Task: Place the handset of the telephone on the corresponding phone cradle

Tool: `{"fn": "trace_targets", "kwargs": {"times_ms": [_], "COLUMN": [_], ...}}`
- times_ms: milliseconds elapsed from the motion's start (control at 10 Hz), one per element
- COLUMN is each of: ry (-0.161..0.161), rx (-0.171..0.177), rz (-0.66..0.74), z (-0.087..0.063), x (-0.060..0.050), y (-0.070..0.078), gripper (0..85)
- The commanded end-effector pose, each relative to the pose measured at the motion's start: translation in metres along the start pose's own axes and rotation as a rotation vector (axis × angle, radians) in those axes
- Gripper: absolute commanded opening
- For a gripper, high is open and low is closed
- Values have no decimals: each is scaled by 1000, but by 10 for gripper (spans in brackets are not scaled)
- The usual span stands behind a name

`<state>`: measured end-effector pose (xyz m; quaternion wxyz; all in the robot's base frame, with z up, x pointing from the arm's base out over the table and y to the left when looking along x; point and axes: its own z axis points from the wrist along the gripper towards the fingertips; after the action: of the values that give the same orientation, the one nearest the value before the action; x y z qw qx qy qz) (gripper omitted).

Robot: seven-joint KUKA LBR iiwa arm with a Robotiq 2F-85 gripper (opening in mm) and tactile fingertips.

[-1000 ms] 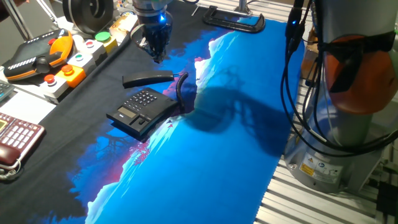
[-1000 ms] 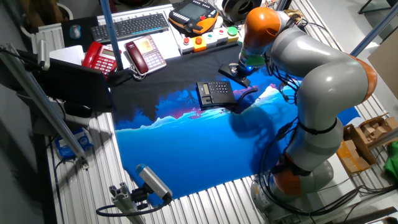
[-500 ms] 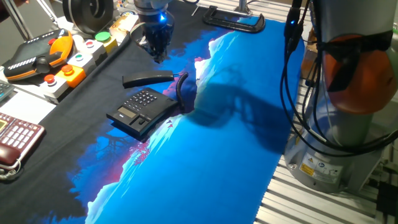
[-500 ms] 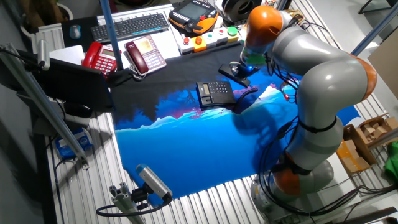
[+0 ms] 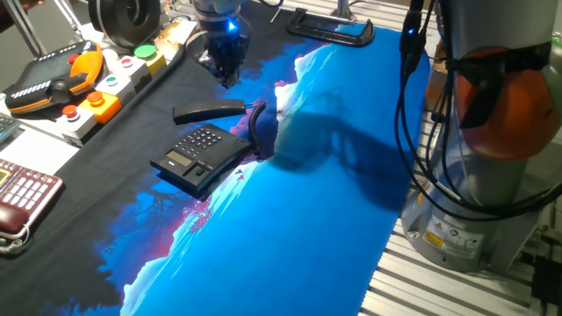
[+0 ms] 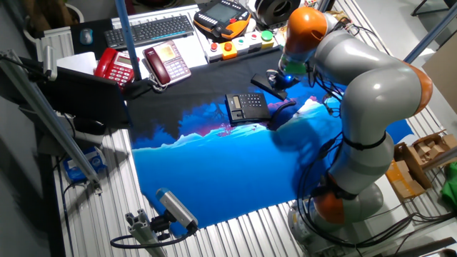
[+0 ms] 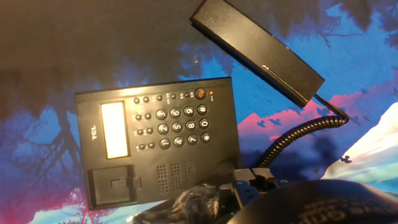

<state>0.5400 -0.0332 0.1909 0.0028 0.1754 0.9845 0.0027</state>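
Note:
The black telephone (image 5: 200, 154) sits on the dark-and-blue cloth, keypad up; it also shows in the other fixed view (image 6: 248, 107) and in the hand view (image 7: 158, 146). Its phone cradle (image 7: 124, 183) is an empty recess beside the keypad. The slim black handset (image 5: 209, 111) (image 7: 258, 53) lies flat on the cloth just behind the base, joined to it by a coiled cord (image 7: 298, 134). My gripper (image 5: 226, 77) (image 6: 280, 77) hangs above the base's edge, by the cord, and holds nothing. Its fingers taper together, and the gap between them is not readable.
A dark red phone with pale keys (image 5: 22, 197) lies at the left edge. A button box (image 5: 105, 88) and an orange teach pendant (image 5: 53, 79) stand behind the telephone. A keyboard (image 6: 148, 30) and a red phone (image 6: 114, 66) lie further off. The arm's base (image 5: 492, 132) rises at the right.
My gripper has drifted a little to the right and away, staying high near the telephone's edge. The telephone, the handset and the cord have not moved.

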Motion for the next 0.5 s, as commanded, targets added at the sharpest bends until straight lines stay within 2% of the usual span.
{"fn": "trace_targets", "kwargs": {"times_ms": [0,400], "ry": [-3,-25], "rx": [-1,-16], "rz": [50,231], "z": [2,7], "x": [-1,-4], "y": [-2,-4], "gripper": [7,7]}}
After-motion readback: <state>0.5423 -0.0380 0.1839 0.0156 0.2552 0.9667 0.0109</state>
